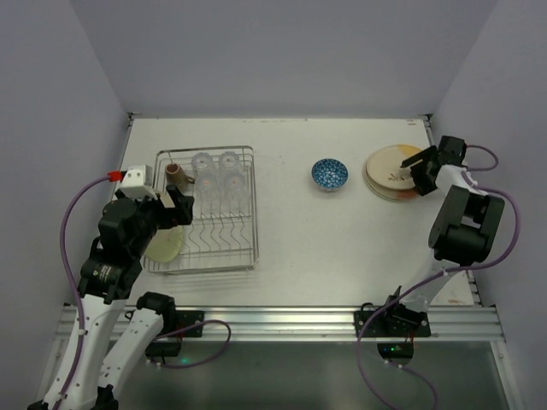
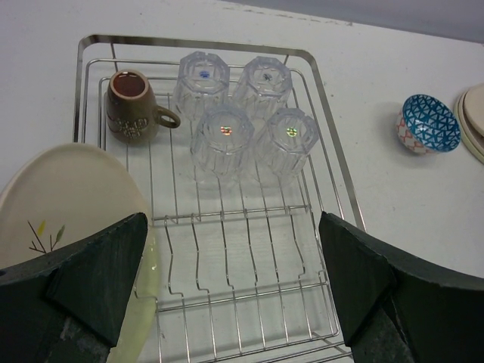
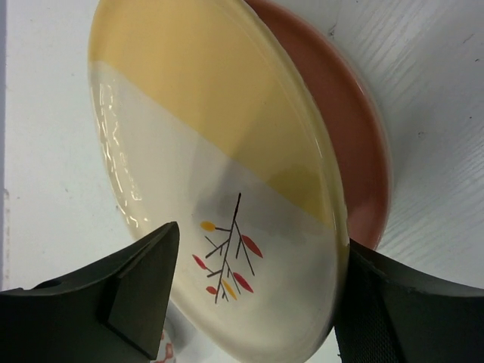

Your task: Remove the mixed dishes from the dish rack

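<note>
The dish rack [image 1: 244,256] stands on the left of the table. It holds several upturned clear glasses [image 2: 242,125], a brown mug [image 2: 130,106] and a cream plate [image 2: 68,197] on edge at its left side. My left gripper [image 2: 233,249] hangs open over the rack's bare prongs, its left finger next to that plate. At the right, my right gripper [image 3: 253,272] is opening around the rim of a cream-and-yellow plate [image 3: 219,151] that lies on a pinkish plate [image 3: 355,136]. The blue-patterned bowl [image 1: 329,173] sits on the table between the rack and the plate stack [image 1: 385,179].
The right arm's elbow [image 1: 466,226] stands near the table's right edge. Walls close in the back and both sides. The left arm's white wrist block [image 1: 137,179] sits by the rack's left rim.
</note>
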Controlling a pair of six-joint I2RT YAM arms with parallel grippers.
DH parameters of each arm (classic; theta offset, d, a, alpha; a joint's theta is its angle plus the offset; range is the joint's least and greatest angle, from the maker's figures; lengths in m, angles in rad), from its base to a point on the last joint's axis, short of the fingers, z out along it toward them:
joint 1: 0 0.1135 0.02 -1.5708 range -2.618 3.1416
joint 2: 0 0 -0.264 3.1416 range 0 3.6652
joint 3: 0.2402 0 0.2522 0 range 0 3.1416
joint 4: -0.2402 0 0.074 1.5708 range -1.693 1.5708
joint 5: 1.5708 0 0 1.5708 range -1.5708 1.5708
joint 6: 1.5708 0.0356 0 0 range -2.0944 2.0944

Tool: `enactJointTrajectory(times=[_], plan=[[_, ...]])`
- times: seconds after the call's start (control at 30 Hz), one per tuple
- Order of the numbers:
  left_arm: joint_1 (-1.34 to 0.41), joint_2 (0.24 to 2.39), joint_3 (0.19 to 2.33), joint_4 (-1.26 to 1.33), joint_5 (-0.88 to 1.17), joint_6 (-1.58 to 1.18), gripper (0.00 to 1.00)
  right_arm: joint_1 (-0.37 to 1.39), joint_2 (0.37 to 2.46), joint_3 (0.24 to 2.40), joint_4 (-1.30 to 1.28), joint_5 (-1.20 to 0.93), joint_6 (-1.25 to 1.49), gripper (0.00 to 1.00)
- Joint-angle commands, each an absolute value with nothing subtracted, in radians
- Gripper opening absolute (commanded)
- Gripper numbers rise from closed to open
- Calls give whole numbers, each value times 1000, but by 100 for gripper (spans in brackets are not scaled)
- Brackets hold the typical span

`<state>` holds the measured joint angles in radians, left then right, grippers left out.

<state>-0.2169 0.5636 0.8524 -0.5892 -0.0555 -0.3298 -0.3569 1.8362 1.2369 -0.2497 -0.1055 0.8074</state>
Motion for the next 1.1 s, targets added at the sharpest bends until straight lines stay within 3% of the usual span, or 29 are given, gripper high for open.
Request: enactJointTrajectory(times=[0.0, 0.43, 1.07], plan=[[-222, 568, 877, -597, -40, -298, 100, -324, 1836, 1305, -284, -17, 744, 75], [-222, 581, 902, -627, -64, -284, 100, -233, 1865, 1414, -440, 218, 612, 81], [-222, 655, 1000, -758, -495, -385, 100, -215, 1865, 1396, -489, 187, 580, 84]])
